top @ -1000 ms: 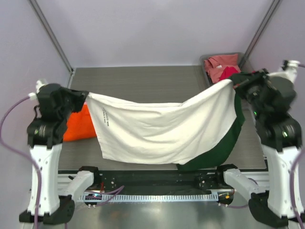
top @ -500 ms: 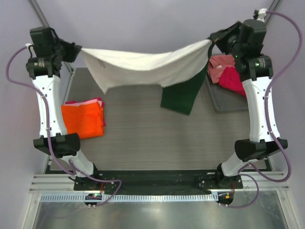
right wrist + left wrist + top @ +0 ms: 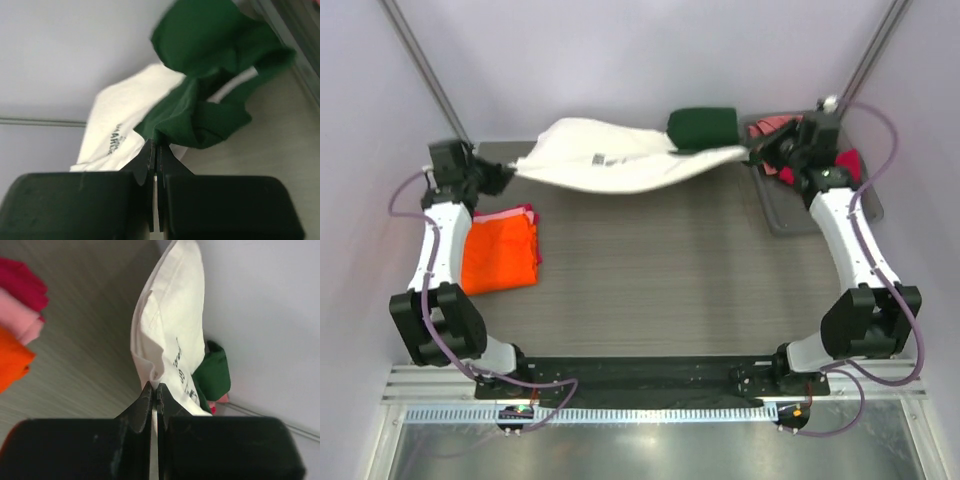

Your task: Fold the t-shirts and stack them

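Observation:
The cream t-shirt (image 3: 620, 160) with dark green sleeves (image 3: 701, 124) hangs stretched between my two grippers over the far edge of the table. My left gripper (image 3: 506, 174) is shut on its cream edge (image 3: 170, 340). My right gripper (image 3: 752, 152) is shut on its green cloth (image 3: 210, 45). A folded stack with the orange t-shirt (image 3: 500, 255) on top lies at the left, pink and crimson edges showing under it (image 3: 22, 305). Salmon and crimson t-shirts (image 3: 848, 160) lie in the tray behind my right arm.
A grey tray (image 3: 800, 215) sits at the far right of the grey table (image 3: 660, 270). Pale walls close in on the back and sides. The arm bases stand at the near edge.
Both arms have swung down and out toward the far edge, carrying the cream t-shirt with them. It now hangs low by the back wall, green sleeve bunched on top.

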Controlling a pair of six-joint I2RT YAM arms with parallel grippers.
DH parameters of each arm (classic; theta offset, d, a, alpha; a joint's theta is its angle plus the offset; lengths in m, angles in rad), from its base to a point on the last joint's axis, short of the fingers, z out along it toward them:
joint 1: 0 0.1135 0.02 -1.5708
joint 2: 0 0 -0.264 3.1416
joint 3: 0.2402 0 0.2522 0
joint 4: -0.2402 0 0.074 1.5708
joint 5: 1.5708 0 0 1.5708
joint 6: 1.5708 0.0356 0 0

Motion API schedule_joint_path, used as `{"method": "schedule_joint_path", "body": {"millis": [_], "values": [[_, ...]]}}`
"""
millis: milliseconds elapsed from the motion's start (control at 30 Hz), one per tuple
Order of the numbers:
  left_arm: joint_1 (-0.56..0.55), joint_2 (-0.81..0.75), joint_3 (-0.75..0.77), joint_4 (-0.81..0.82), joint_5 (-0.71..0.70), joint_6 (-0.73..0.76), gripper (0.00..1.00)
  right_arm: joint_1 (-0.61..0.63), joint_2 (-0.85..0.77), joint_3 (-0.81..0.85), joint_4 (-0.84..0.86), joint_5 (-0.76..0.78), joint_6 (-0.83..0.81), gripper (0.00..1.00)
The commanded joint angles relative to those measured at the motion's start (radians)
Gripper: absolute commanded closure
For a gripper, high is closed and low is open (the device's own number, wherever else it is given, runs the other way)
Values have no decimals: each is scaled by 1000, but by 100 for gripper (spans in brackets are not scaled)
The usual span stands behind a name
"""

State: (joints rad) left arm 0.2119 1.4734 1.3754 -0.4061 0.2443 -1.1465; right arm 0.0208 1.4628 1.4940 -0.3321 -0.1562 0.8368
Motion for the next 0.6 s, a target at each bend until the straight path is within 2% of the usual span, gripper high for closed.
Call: {"method": "schedule_joint_path", "body": {"millis": [0, 167, 233, 400, 567], "values": [[-5, -102, -228, 197, -3, 16, 100, -7, -90, -257, 168, -22, 28, 99], [-6, -214, -537, 300, -20, 31, 100, -7, -183, -582, 235, 3, 25, 99], [-6, -245, -648, 320, -17, 44, 100, -9, -206, -652, 235, 24, 13, 99], [-8, -369, -803, 291, -20, 85, 100, -9, -306, -857, 226, 50, -18, 99], [-9, -521, -904, 178, -36, 114, 100, -9, -450, -1004, 131, 188, -16, 99]]}}
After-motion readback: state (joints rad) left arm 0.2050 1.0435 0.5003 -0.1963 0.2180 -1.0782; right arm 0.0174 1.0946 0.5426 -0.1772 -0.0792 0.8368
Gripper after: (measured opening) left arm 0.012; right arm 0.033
